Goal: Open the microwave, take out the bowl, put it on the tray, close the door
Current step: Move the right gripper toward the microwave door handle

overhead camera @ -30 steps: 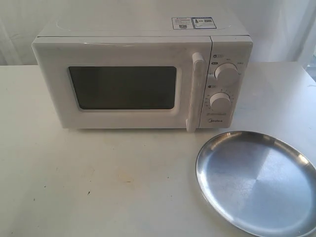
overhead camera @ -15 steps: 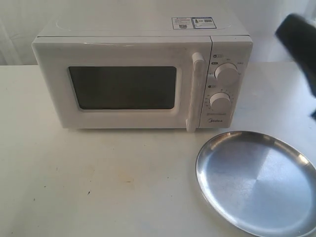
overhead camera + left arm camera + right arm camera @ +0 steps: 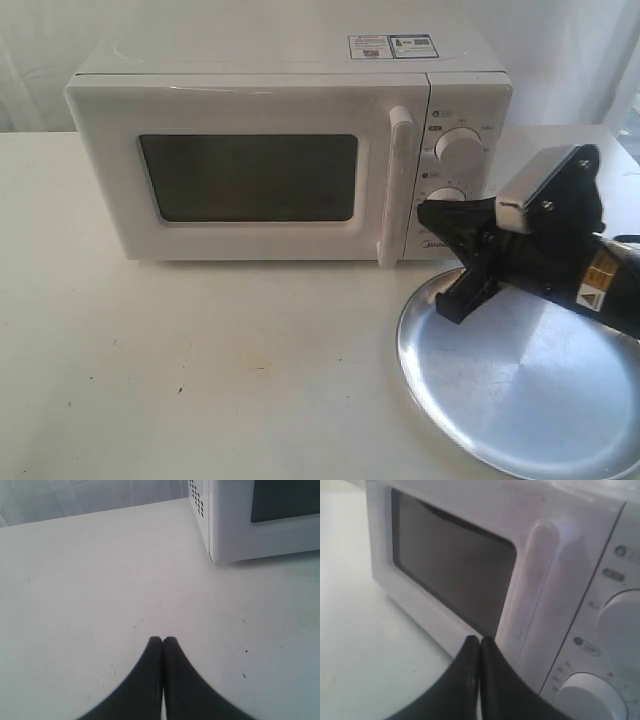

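Note:
The white microwave (image 3: 280, 150) stands at the back of the table with its door (image 3: 250, 178) closed, so the bowl is hidden. The steel tray (image 3: 520, 385) lies at the front right. My right gripper (image 3: 425, 212) is shut with nothing in it. It hovers over the tray's far rim, its tip in front of the lower dial (image 3: 447, 195), just right of the bar handle (image 3: 398, 185). In the right wrist view the shut gripper (image 3: 479, 640) points at the foot of the handle (image 3: 530, 590). My left gripper (image 3: 163, 640) is shut over bare table, out of the exterior view.
The table (image 3: 200, 350) is white with a small stain (image 3: 258, 362) in front of the microwave. The left wrist view shows the microwave's vented side corner (image 3: 200, 500) ahead. A white curtain hangs behind.
The right arm came in from the upper right edge and swung down and left, to just in front of the control panel above the tray. The microwave and tray have not moved.

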### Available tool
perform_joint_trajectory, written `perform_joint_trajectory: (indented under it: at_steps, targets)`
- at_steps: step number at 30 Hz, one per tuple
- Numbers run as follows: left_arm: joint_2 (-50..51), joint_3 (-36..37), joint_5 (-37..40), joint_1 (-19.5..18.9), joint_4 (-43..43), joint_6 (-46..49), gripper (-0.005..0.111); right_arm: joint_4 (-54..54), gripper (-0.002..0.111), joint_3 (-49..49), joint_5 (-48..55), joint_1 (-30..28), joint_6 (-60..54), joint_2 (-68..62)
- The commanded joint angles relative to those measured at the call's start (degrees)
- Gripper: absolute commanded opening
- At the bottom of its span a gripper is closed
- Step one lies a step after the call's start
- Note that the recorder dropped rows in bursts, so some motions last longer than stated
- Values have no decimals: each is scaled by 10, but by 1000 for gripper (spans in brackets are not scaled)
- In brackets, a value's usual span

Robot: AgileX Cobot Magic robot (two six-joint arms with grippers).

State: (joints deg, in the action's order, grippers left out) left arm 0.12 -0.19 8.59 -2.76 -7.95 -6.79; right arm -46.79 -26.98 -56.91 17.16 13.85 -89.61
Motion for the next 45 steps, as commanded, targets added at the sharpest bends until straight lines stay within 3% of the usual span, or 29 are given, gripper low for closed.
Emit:
perform_joint_trajectory:
  at_steps: [1, 8, 13, 18, 24, 28, 31, 33, 38, 45]
  targets:
    - [-1, 2, -1, 0, 2, -4, 0, -83, 0, -61, -15, -4, 4, -75]
    - [-1, 2, -1, 0, 2, -4, 0, -175, 0, -92, -41, -80, 70, -96]
    - [-1, 2, -1, 0, 2, -4, 0, -255, 0, -105, -131, -146, 121, -106]
    - [-1, 2, -1, 0, 2, -4, 0, -424, 0, -192, -131, -140, 267, -145]
    - [-1, 2, -1, 0, 2, -4, 0, -420, 1, -226, -131, -137, 267, -179]
    - [-1, 2, -1, 0, 2, -4, 0, -403, 18, -226, -131, -137, 243, -179]
    - [-1, 2, -1, 0, 2, -4, 0, -377, 45, -226, -131, -137, 243, -179]
    - [-1, 2, -1, 0, 2, -4, 0, -361, 54, -226, -131, -136, 237, -179]
    - [-1, 2, -1, 0, 2, -4, 0, -328, 54, -226, -131, -128, 223, -179]
    - [-1, 2, -1, 0, 2, -4, 0, -319, 54, -239, -107, -70, 220, -179]
